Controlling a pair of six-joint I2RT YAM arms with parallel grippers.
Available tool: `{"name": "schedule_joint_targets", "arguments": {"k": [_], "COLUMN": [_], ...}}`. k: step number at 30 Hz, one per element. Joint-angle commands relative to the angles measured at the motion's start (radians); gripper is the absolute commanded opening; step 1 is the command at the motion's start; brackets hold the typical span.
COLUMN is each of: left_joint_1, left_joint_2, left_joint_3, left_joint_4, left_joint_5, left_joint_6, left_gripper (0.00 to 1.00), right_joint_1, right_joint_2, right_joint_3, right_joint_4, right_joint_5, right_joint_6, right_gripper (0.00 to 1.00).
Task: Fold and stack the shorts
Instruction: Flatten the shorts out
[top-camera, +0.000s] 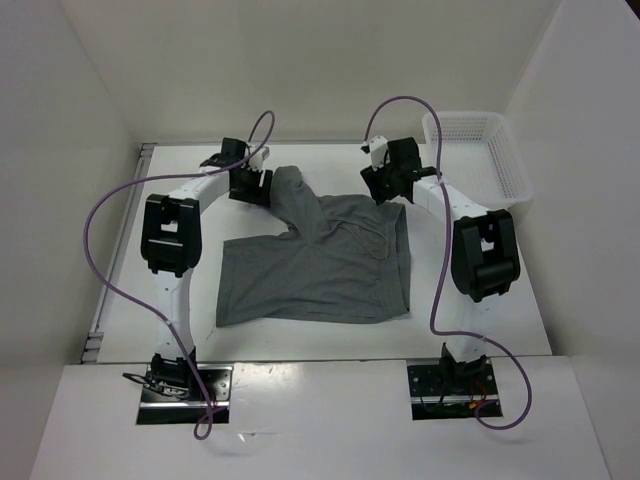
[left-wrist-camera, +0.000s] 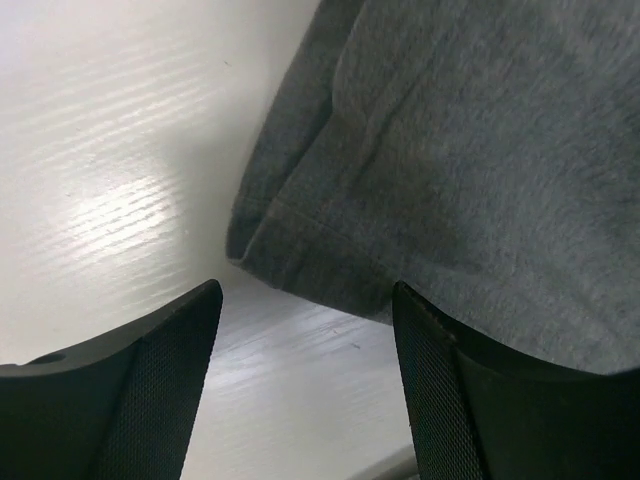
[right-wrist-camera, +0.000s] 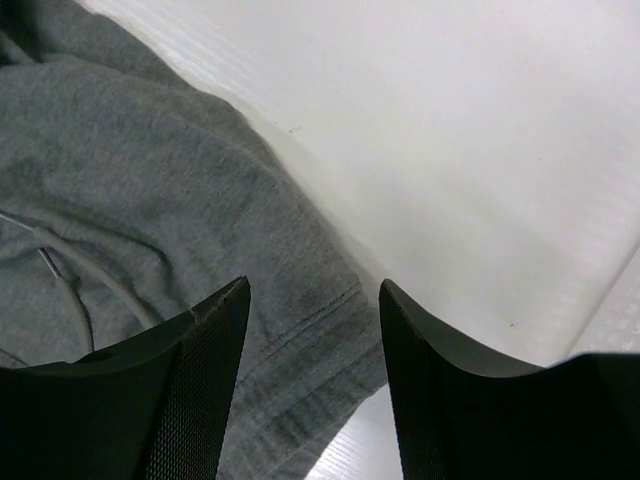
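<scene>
One pair of grey shorts (top-camera: 320, 270) lies centrally on the worktop (top-camera: 510, 320), one leg bunched toward the far edge. Left gripper (left-wrist-camera: 305, 300) hangs wide open and right gripper (right-wrist-camera: 315, 290) part open over its far corners, apparently placed to pinch both for folding.

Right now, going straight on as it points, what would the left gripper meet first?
Probably the hem of the grey soft fabric shorts, just ahead of the left gripper; depth is unclear, so the white table might come first.
</scene>
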Motion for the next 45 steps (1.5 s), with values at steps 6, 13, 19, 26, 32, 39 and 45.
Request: {"name": "schedule_joint_targets", "arguments": {"k": [6, 13, 19, 26, 32, 39, 45], "left_joint_1": [-0.007, -0.017, -0.027, 0.016, -0.033, -0.073, 0.007], "left_joint_2": [0.064, 0.096, 0.083, -0.193, -0.431, -0.456, -0.428], "left_joint_3": [0.062, 0.109, 0.119, -0.068, -0.310, -0.444, -0.204], "left_joint_4": [0.013, -0.007, -0.033, -0.174, -0.429, -0.481, -0.242], "left_joint_5": [-0.009, 0.068, 0.080, 0.027, -0.122, -0.199, -0.242], "left_joint_6": [0.004, 0.004, 0.004, 0.004, 0.004, 0.004, 0.004], "left_gripper": [0.72, 0.36, 0.00, 0.00, 0.00, 0.35, 0.68], "right_joint_1": [-0.007, -0.036, -0.036, -0.036, -0.036, -0.025, -0.025], "right_joint_2": [-0.008, 0.001, 0.011, -0.011, -0.022, -0.012, -0.023], "right_joint_3": [-0.048, -0.059, -0.079, -0.150, -0.171, -0.125, -0.066], "right_joint_4": [0.043, 0.053, 0.062, 0.051, 0.042, 0.033, 0.022], "right_joint_5": [0.019, 0.062, 0.074, 0.076, 0.057, 0.048, 0.037], "right_joint_6": [-0.035, -0.035, -0.072, -0.137, -0.158, -0.167, -0.167], "right_gripper": [0.60, 0.63, 0.65, 0.67, 0.67, 0.67, 0.67]}}
